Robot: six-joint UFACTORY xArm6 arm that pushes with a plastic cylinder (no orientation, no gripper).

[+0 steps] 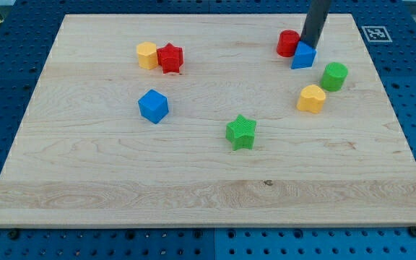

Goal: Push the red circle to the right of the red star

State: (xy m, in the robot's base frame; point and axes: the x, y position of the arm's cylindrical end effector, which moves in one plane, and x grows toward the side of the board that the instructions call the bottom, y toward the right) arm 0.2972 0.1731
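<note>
The red circle (287,42) stands near the view's top right of the wooden board (193,180). The red star (170,58) lies far to its left, touching a yellow block (146,55). My tip (310,45) is at the red circle's right side, close against it, and just above a blue triangular block (303,56) that lies below and right of the circle. Whether the tip touches the circle cannot be told.
A green cylinder (334,76) and a yellow heart (311,98) sit at the right. A green star (241,132) lies at the middle, a blue cube (153,106) at the left. A printed marker (375,33) is at the top right corner.
</note>
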